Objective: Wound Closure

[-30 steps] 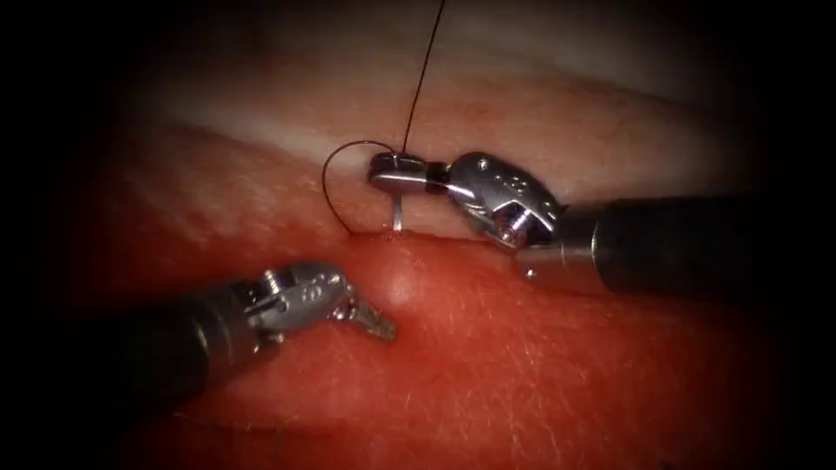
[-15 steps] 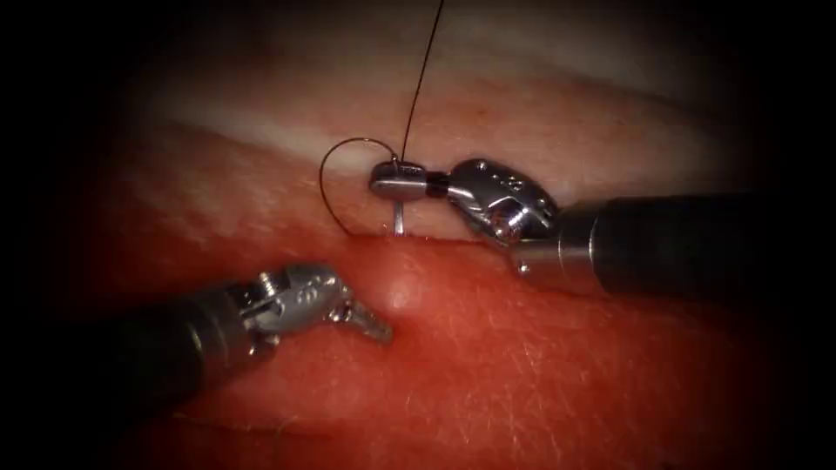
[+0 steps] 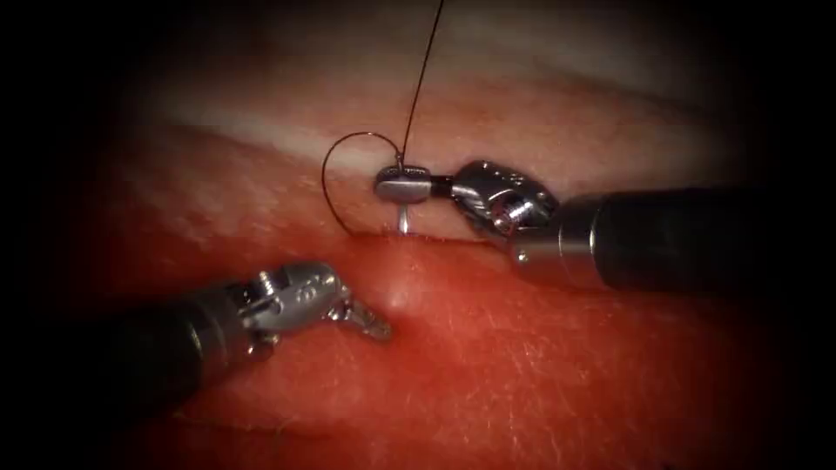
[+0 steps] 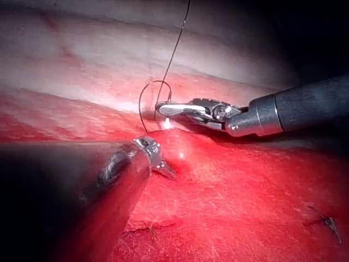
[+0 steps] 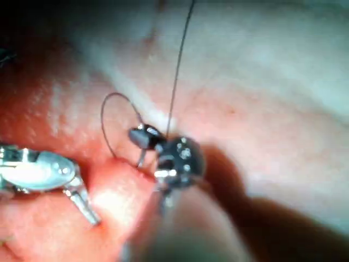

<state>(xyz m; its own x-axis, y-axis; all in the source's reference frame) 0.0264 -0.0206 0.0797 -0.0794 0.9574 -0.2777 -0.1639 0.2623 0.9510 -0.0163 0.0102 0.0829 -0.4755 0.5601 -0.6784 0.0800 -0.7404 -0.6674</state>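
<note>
My right tool point(image 3: 401, 185) reaches in from the right with its jaws shut on the needle point(image 3: 401, 218) near its tail end. The needle's short visible shaft runs straight down into the tissue point(image 3: 540, 365) at the upper lip of the cut point(image 3: 444, 238). Dark thread point(image 3: 422, 78) runs up from the jaws, and a loop point(image 3: 329, 170) curves left and down to the cut. My left tool point(image 3: 373, 326) lies below the cut with its jaws shut on nothing, tip resting on the tissue beside a raised bump point(image 3: 398, 292). The left wrist view shows the same: right tool point(image 4: 175, 109), needle point(image 4: 166, 123), left tool point(image 4: 165, 170).
The tissue below the cut is red. Short cut ends of thread point(image 4: 329, 222) lie on the tissue far from the tools, with another dark stitch end point(image 4: 150, 229) near my left shaft. The pale upper tissue point(image 3: 540, 113) rises behind the right tool.
My right tool's wrist has rolled and its jaws have shifted slightly right, with the needle still held and in the tissue at the same spot. The left tool has hardly moved.
</note>
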